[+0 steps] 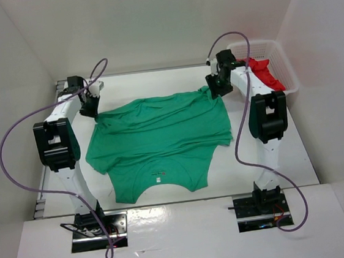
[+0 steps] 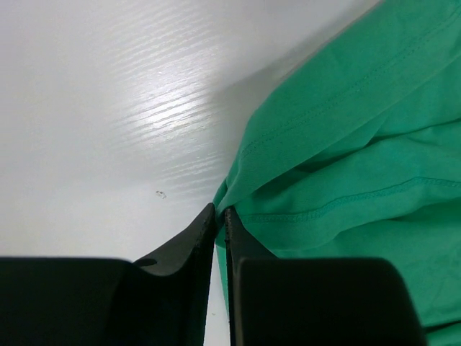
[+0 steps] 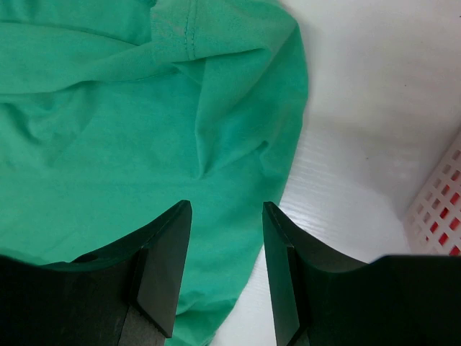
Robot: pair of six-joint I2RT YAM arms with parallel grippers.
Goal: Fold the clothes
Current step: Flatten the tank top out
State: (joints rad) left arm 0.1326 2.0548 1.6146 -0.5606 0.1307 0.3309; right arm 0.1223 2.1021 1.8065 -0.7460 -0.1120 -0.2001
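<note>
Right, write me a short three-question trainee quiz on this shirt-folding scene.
1. True or false: the right pincer stands open above the green T-shirt.
2. Where does the red garment lie? A in the white basket; B on the T-shirt; C on the floor.
3. Which pincer is shut on a corner of the T-shirt?
Key: 1 true; 2 A; 3 the left pincer.

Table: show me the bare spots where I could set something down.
Free: far table strip between the green T-shirt and the back wall; a narrower patch between T-shirt and right arm. Crowded: centre, and by the white basket.
</note>
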